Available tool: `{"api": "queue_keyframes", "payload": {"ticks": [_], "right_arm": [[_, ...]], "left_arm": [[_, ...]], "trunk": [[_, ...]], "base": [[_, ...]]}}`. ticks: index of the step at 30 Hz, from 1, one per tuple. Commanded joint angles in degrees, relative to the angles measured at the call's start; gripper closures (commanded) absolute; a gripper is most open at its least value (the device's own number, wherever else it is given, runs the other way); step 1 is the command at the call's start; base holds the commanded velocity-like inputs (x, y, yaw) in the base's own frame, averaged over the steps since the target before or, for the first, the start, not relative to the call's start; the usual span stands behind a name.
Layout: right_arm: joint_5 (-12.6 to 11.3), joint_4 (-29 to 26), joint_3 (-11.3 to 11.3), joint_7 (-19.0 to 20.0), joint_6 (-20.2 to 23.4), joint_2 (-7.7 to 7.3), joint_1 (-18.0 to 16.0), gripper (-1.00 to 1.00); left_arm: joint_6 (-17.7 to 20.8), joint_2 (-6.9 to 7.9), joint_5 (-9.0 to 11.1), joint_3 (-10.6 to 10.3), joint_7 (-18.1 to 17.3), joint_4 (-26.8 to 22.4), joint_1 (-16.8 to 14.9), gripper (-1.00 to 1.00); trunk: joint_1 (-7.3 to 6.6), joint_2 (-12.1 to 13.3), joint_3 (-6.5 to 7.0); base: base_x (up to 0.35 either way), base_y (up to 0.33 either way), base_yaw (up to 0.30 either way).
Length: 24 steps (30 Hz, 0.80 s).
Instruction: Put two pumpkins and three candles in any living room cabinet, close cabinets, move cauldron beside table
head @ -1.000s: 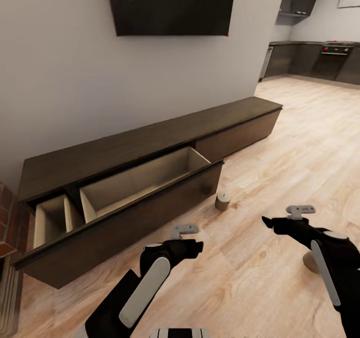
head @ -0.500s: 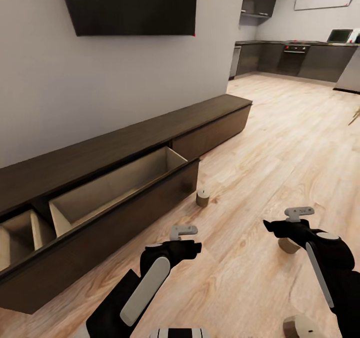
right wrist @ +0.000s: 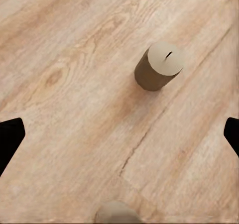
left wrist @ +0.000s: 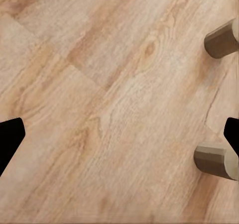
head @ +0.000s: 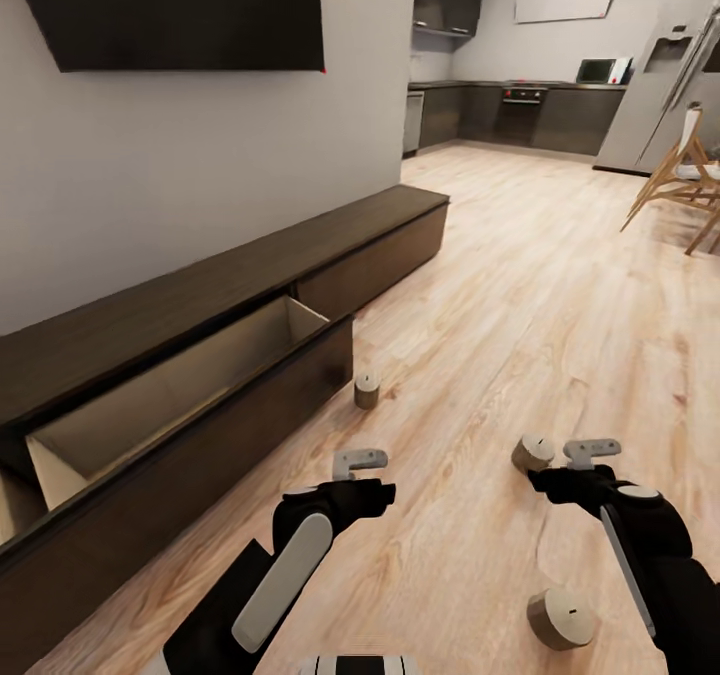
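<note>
Over at the left, against the wall (head: 200, 155), the long low cabinet (head: 300, 255) runs away toward the kitchen (head: 520, 115), with a drawer (head: 180, 375) pulled well out, its pale inside bare as far as can be seen. Just beyond that drawer's far corner, one candle (head: 367, 389) stands upright on the floor (head: 520, 315), close to the cabinet front. Further out from the cabinet, the left gripper (head: 360, 461) hangs above the floorboards with its fingers spread wide and nothing between them. Further right again, a second candle (head: 533, 452) stands just beside the right gripper (head: 592, 449), which is likewise spread open and empty. A third candle (head: 560, 617) sits nearest the robot, beside the right arm. Well off from the cabinet, a wooden chair (head: 680, 180) stands at the far right.
</note>
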Motion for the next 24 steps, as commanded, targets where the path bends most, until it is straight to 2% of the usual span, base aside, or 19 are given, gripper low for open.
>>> {"api": "queue_keyframes", "payload": {"ticks": [1, 8, 10, 13, 16, 18, 21, 24], "right_arm": [[0.1, 0.6, 0.0, 0.0, 0.0, 0.01, 0.0, -1.0], [0.3, 6.1, 0.0, -0.2, 0.0, 0.09, -0.6, -1.0], [0.4, 9.8, 0.0, -0.5, -0.1, 0.22, -1.1, -1.0], [0.2, 13.6, -0.1, -1.7, -1.2, 0.35, -1.5, -1.0], [0.0, 16.0, -0.2, -2.2, -3.2, 0.39, -2.3, -1.0], [-0.2, 19.6, -0.3, -2.5, -4.2, 0.46, -4.6, -1.0], [-0.4, 28.3, -0.6, -2.7, -4.8, 1.36, -12.1, -1.0], [-0.5, 31.5, -0.7, -2.7, -4.6, 1.8, -15.3, -1.0]], "left_arm": [[0.0, 0.06, 0.0, 0.3, 0.1, 0.0, 0.0, -1.0], [0.2, 0.48, 0.1, 4.0, 1.0, 0.8, 0.1, -1.0], [0.4, 0.62, 0.3, 6.2, 1.6, 2.3, 0.6, -1.0], [0.8, 0.64, 0.5, 9.1, 4.5, 3.4, 1.4, -1.0], [2.2, 0.7, 0.4, 10.2, 7.4, 3.7, 1.5, -1.0], [3.1, 0.7, 0.6, 10.9, 9.1, 3.2, 1.7, -1.0], [4.1, 0.67, 0.9, 11.9, 12.3, 0.2, 1.9, -1.0], [4.4, 0.66, 1.2, 12.4, 14.2, -2.5, 2.1, -1.0]], "trunk": [[0.0, 0.0, -0.01], [0.0, 0.0, -0.13], [0.0, 0.0, -0.16], [0.0, 0.0, -0.18], [0.0, 0.0, -0.19], [0.0, 0.0, -0.19], [0.0, 0.0, -0.19], [0.0, 0.0, -0.2]], "base": [[-0.175, 0.0, -0.299], [-0.266, 0.0, -0.299], [-0.246, 0.0, -0.226], [-0.107, 0.0, -0.091], [-0.044, 0.0, -0.037], [-0.017, 0.0, -0.014], [-0.007, 0.0, -0.006], [-0.003, 0.0, -0.003]]}}
